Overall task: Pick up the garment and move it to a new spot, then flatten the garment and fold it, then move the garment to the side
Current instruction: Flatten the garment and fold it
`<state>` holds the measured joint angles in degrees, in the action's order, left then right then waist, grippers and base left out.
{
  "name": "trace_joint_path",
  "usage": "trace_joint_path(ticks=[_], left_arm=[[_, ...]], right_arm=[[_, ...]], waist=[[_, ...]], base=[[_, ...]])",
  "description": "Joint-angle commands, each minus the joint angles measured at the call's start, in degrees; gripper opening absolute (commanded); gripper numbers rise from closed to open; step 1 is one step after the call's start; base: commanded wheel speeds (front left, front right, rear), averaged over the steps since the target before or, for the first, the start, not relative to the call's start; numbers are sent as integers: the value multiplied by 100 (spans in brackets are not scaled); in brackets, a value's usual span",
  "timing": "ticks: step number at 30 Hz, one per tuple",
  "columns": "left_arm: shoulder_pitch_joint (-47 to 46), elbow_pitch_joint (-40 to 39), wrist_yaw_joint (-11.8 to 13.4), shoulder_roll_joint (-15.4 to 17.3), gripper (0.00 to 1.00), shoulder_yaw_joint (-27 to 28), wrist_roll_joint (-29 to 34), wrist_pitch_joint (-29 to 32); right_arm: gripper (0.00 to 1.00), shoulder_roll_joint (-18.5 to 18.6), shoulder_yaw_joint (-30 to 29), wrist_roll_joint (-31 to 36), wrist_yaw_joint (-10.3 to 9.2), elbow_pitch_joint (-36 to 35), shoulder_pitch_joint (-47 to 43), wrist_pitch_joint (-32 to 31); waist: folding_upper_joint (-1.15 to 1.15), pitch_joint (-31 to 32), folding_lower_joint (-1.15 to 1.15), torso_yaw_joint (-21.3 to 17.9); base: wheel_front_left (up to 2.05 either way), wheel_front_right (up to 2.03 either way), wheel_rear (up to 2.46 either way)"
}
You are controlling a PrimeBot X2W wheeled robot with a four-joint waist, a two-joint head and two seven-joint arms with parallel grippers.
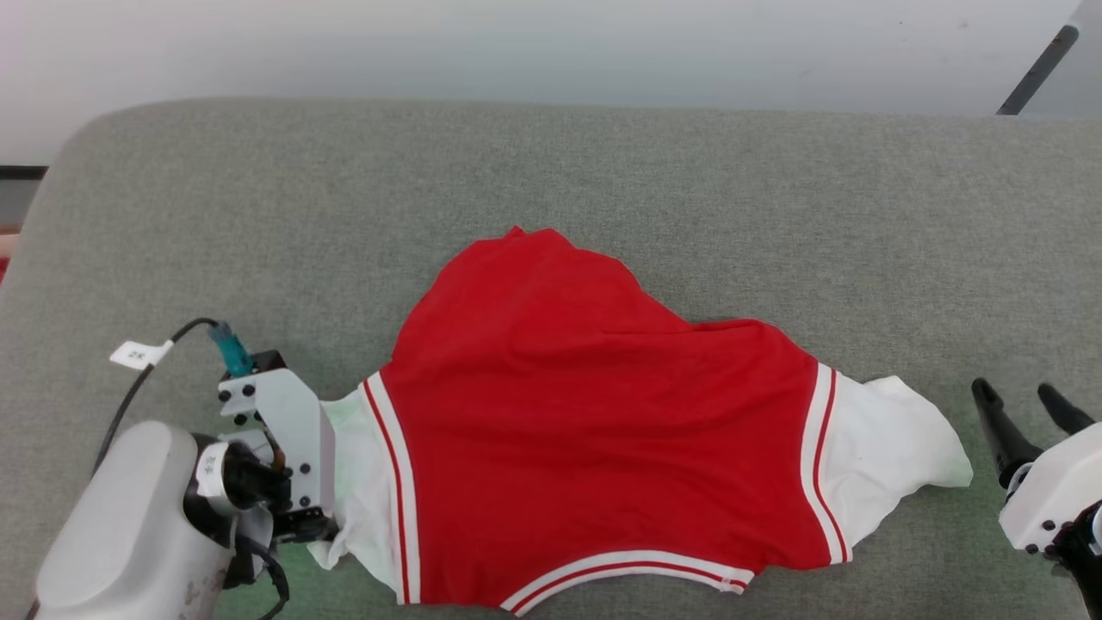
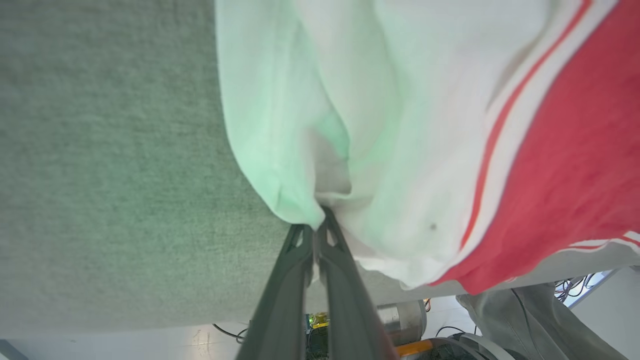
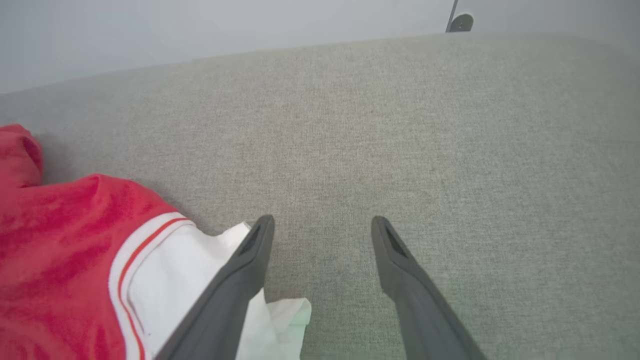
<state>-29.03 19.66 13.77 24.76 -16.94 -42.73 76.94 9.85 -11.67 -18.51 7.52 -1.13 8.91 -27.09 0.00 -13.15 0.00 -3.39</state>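
Pinching the garment (image 1: pixel 594 413) at white sleeve, left tool (image 2: pixel 319 216); cable tag (image 1: pixel 138 354) unreadable.

The left arm's white wrist bracket (image 1: pixel 288 422) is a flat, angular plate studded with dark screws. Just behind the bracket sits a dark collar with a small white label (image 1: pixel 209 469), perhaps lettered but too small to read. Behind that is a rounded pale-grey forearm shell (image 1: pixel 129 525). Above the bracket, a teal connector (image 1: pixel 231 344) ends a black cable (image 1: pixel 129 403) that carries a white tag (image 1: pixel 139 353). Far across from the bracket, the right gripper (image 1: pixel 1014 392) has two dark tapering fingers on a white, screwed housing (image 1: pixel 1055 495).
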Motion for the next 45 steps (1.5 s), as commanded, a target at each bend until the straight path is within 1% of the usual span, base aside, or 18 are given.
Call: trace_joint_path(ticks=[1,6,9,13,17,23,24,25,30,35,37,40,42,45], left_arm=[[82,2,-33,-58,0,-28,-17,-76],[43,-110,-91,-41,0,-57,57,-247],[29,-140,-69,-97,0,-74,30,-272],[-18,-244,-90,-181,0,-122,17,-305],[-89,-308,-118,-251,0,-171,29,-360],[-199,-318,-171,-396,0,-192,-29,-490],[-217,-299,-181,-405,0,-193,-29,-521],[-225,-274,-186,-415,0,-191,-35,-540],[-274,-147,-262,-440,0,-186,-59,-647],[-405,-70,-314,-387,0,-84,-126,-735],[-481,-74,-349,-347,0,-46,-149,-725],[-631,-96,-397,-250,0,16,-190,-611],[-691,-113,-410,-221,0,44,-208,-595],[-992,-157,-429,-142,0,116,-190,-589]], right_arm=[[100,32,22,-106,-6,-38,33,-140],[100,200,224,-467,-6,-281,-73,-1079],[100,313,303,-615,-6,-453,-166,-1620],[100,370,360,-712,-6,-636,-257,-2150],[100,346,420,-790,-6,-683,-326,-2439],[100,319,493,-754,-6,-468,-252,-2583],[41,326,521,-753,-6,-413,-225,-2608],[0,370,561,-702,-6,-364,-189,-2589],[0,440,595,-788,-6,-100,-25,-2580],[0,454,482,-1148,-5,-9,279,-2801],[0,434,385,-1311,-5,-50,434,-2902],[0,526,241,-1523,-5,-97,701,-3064],[0,519,193,-1544,-5,-111,809,-3094],[0,532,91,-1612,-5,-133,1264,-3168]], waist=[[0,-14,0,10],[0,-96,0,53],[0,-159,0,97],[0,-271,0,179],[0,-397,0,260],[0,-593,0,379],[0,-613,0,390],[0,-629,0,402],[0,-660,0,437],[0,-552,0,426],[0,-469,0,419],[0,-303,0,406],[0,-242,0,402],[0,40,0,375]], base=[[0,0,0],[0,0,0],[0,0,0],[0,0,0],[0,0,0],[0,0,0],[0,0,0],[0,0,0],[0,0,0],[0,0,0],[0,0,0],[0,0,0],[0,0,0],[0,0,0]])
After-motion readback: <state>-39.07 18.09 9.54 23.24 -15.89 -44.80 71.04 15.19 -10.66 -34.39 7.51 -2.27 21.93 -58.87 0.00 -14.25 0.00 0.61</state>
